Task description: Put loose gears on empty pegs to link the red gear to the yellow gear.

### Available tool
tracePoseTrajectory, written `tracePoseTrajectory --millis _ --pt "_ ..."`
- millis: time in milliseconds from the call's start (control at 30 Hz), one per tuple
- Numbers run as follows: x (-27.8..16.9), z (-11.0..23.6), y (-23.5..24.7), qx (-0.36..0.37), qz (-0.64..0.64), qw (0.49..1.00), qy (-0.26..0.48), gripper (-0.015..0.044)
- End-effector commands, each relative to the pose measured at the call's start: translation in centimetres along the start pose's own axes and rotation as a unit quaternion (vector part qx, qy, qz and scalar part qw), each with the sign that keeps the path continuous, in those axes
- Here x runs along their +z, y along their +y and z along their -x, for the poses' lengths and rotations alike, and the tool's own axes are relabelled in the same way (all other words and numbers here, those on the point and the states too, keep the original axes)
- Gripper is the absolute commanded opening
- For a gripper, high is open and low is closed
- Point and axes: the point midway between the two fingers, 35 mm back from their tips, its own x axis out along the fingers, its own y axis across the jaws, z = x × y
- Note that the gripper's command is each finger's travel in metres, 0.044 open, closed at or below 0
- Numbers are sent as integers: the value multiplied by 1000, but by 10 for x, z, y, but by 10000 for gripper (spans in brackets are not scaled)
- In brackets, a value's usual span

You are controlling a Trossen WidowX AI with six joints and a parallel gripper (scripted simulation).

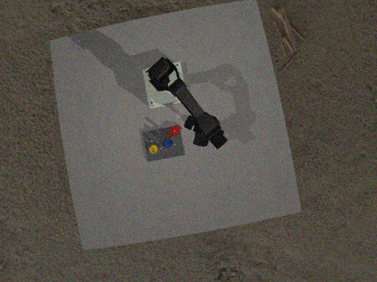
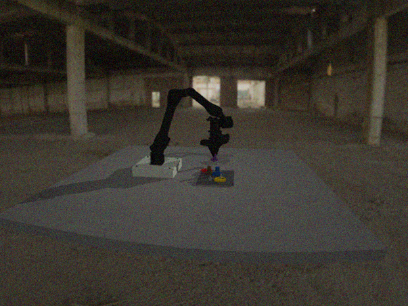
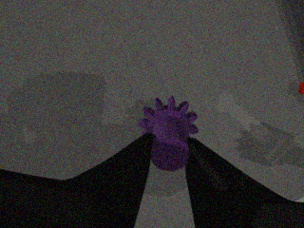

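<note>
My gripper is shut on the purple gear, by its knob, and holds it upright a little above the table. In the top view the arm hides both. On the grey board, the red gear is at the upper right and the yellow gear at the lower left. A blue gear and a small brown gear stand between them. Small pale pegs show near the blue and yellow gears. Whether teeth mesh is too small to tell.
The white robot base stands behind the board in the top view. The arm reaches over the table to the board's right. A curved red arrow lies beside the red gear. Arm shadows cross the board and table.
</note>
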Motion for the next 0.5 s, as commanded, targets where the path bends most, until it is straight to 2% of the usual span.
tracePoseTrajectory --millis 0,467 --pt "0 11 3 4 -2 1000 0 0" --pt "-1 46 5 4 -2 1000 0 0"
